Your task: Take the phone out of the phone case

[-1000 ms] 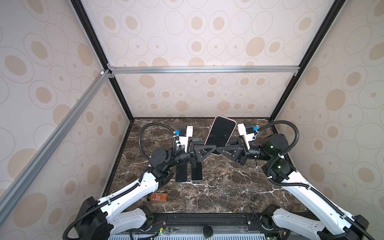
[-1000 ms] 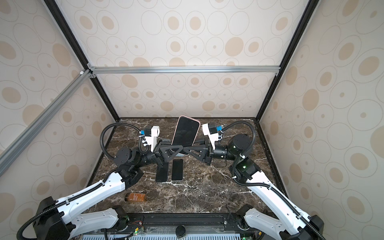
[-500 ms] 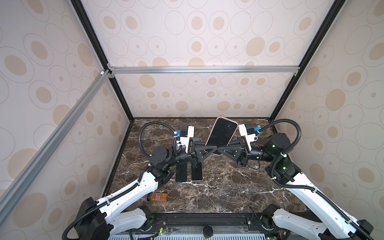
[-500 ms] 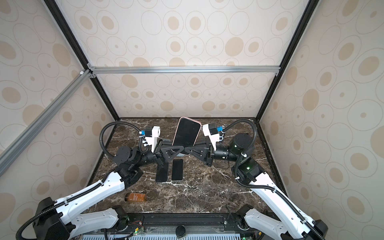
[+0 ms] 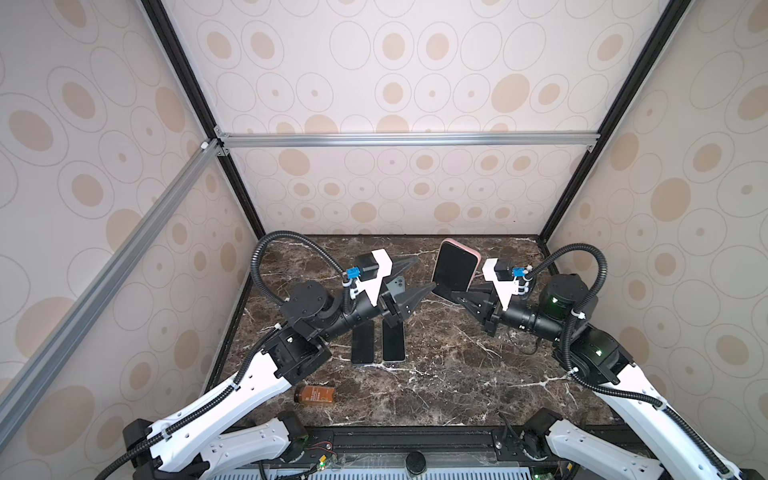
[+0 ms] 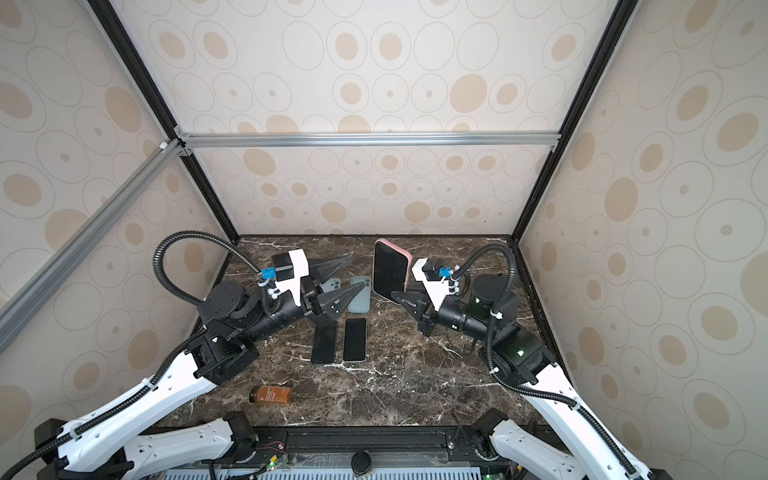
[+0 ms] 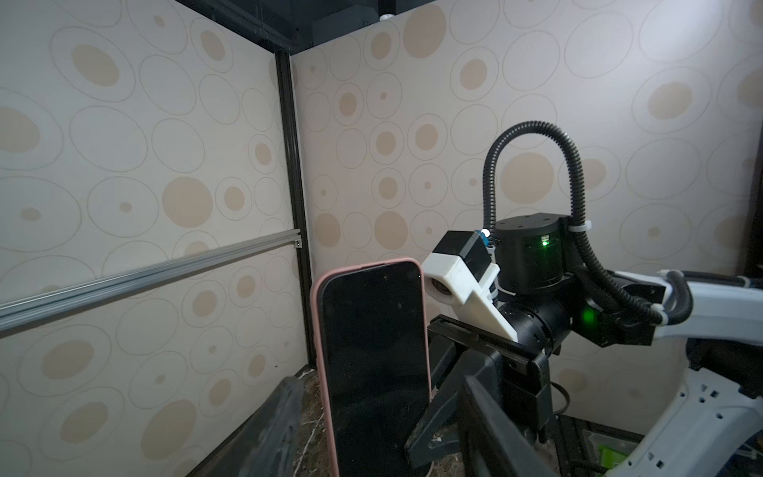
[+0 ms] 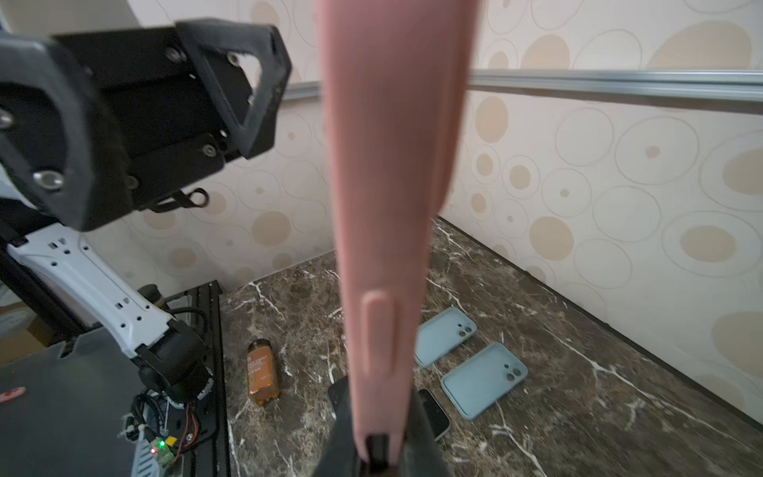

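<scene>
On the bench (image 5: 436,374): dark marble inside a papered enclosure. The loose items lie toward the left, and the middle is kept free for work done in the air.
Arms: my left arm (image 5: 253,382) and right arm (image 5: 559,297) reach in from either side and meet nose to nose over the middle. I judge this is so one can hold while the other strips.
Phone (image 5: 454,272): it stands upright above the bench, right of centre, with its screen turned toward the left arm. It is still seated in its pink case (image 8: 392,186), whose rim shows around the glass.
Right jaws: closed tight on the lower end of the pink case. I read that low pinch as leaving the long edges and top corners free to be peeled.
Left jaws: standing well apart and holding nothing. The phone's lower part lines up with the gap, and one tip is just beside its near corner. I cannot tell whether it touches.
Blue cases (image 8: 483,378): two empties lie side by side, backs up, beneath the left jaws.
Bare phones (image 6: 355,340): two lie side by side, screens up, nearer the front. They are probably the ones already freed.
Bottle (image 6: 271,395): amber, on its side by the front edge, and no part of this job.
</scene>
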